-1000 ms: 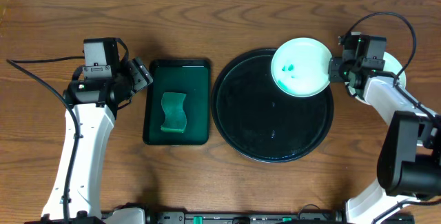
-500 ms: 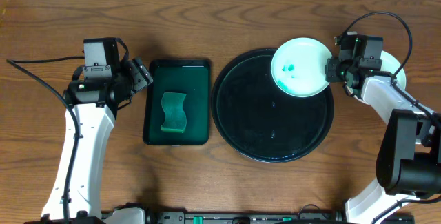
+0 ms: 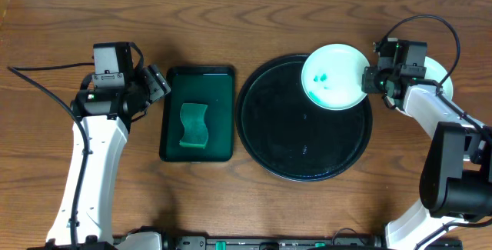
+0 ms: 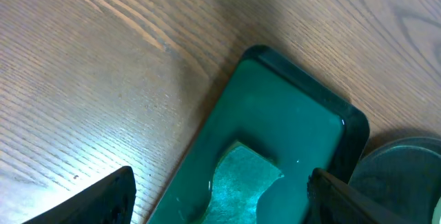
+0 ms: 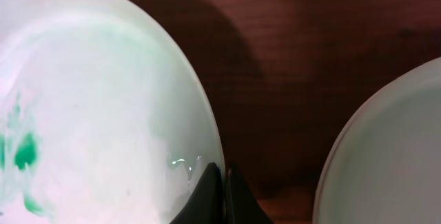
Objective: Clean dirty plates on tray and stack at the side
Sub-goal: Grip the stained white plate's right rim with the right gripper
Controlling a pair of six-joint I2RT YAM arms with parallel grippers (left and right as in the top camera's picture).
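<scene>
Jaws on the right: pinched shut on the right-hand rim of the dirty plate (image 3: 332, 77), at the upper right of the overhead view. Jaws on the left: spread wide, holding nothing, hanging over the counter (image 3: 231, 19) just left of the green tray (image 3: 219, 96), in the left half of the frame. Dirty plate lying across the upper right rim of the black tray (image 3: 300, 150), partly over it and partly past its edge; hard to tell whether lifted or resting. Teal smears (image 5: 24, 151) on its left part in the right wrist view, so not wiped yet. Nothing else on the black tray. At the far right edge of the overhead view, mostly hidden by the right arm, a second plate (image 3: 444, 71) off the tray on the counter, apart from the gripped one, clean-looking as far as shown; one plate or a stack of two, impossible to tell. Sponge (image 3: 194, 125) in the middle of the green tray, apart from both jaws. By the look of it, well along: probably the last plate in hand, with wiping and stacking at the side left to do.
</scene>
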